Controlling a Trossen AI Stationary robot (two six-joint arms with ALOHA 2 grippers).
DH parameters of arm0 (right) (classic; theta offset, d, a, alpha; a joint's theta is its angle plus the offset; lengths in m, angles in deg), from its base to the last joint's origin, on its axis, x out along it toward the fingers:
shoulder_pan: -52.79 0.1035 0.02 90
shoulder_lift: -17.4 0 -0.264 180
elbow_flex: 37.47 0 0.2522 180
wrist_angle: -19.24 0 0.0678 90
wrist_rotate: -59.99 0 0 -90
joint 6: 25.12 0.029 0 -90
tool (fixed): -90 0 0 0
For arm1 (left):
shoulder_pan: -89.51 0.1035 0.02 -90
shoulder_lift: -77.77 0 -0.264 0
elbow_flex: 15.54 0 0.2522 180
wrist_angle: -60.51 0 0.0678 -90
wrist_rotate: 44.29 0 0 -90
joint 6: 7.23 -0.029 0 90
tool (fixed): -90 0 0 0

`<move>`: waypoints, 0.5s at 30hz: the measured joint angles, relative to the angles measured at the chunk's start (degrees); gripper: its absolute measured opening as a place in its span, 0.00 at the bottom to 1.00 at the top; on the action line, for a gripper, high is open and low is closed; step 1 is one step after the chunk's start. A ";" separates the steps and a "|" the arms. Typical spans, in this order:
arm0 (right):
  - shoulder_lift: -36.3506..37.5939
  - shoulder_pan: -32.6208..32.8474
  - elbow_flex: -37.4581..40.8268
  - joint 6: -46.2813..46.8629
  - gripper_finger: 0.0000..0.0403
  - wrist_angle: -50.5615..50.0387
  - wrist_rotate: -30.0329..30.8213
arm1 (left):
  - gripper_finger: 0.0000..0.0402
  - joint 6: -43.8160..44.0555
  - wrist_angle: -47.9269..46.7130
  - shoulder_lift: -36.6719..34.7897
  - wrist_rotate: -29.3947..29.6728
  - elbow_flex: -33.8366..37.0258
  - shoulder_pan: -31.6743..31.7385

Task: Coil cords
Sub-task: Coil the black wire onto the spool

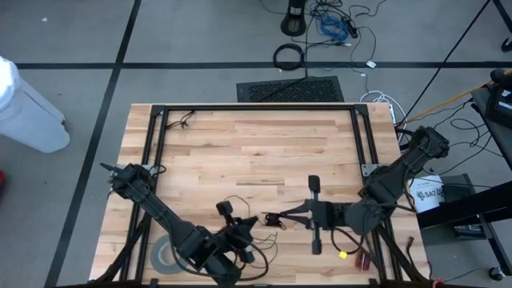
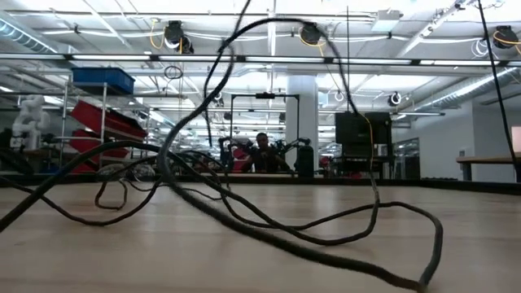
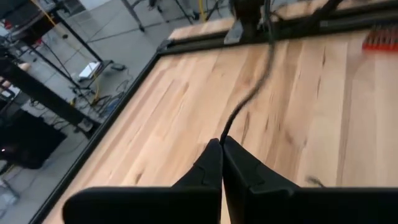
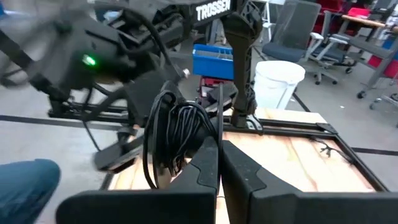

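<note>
Right up against the low-view lens, the thin dark cord [image 2: 244, 216] is sprawling in loose loops across the lower half of the frame, one strand climbing out of the top.

The left gripper [image 3: 221, 144] is sitting at lower centre of its wrist view, fingers pressed together and pinching the cord [image 3: 249, 99], which is running away over the table [image 3: 186, 93] toward the upper centre. In the high view that left gripper [image 1: 250, 222] is sitting low and left of centre, the arm reaching in from the left side of the table.

The right gripper [image 4: 220, 147] is also showing fingers together at lower centre of its wrist view, nipped on a thin strand rising straight up, with a bundle of coiled cord [image 4: 174, 134] hanging just left of it. Overhead, the right gripper [image 1: 276, 218] is lying just right of the left one, near the bottom centre, the two nearly meeting, and the cord [image 1: 232, 200] is trailing in thin loops on the wood around them.

Further out, a grey tape roll [image 1: 164, 254] is lying at lower left under the left arm, and a white bucket [image 4: 278, 81] is standing beyond the table in the upper right of the right wrist view.
</note>
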 joint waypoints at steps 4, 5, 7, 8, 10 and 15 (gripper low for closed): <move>1.18 0.80 0.00 0.03 0.00 -0.15 0.14 | 0.00 6.12 -8.28 -0.02 -1.42 0.00 -0.94; 1.38 0.82 0.00 0.00 0.00 -0.16 0.20 | 0.00 8.04 -10.33 -0.02 -1.71 0.00 -1.23; 1.73 1.07 0.01 -0.02 0.00 -0.44 0.42 | 0.00 11.59 -14.39 -0.02 -2.29 0.00 -1.88; 1.82 1.10 0.02 -0.03 0.00 -0.44 0.47 | 0.00 13.08 -16.27 -0.02 -2.59 0.00 -2.26; 1.91 1.14 0.02 -0.04 0.00 -0.43 0.43 | 0.00 15.55 -19.43 -0.02 -3.36 0.00 -2.88; 1.93 1.10 0.02 -0.55 0.00 -0.48 0.22 | 0.00 16.86 -23.55 -0.02 -3.53 0.00 -3.57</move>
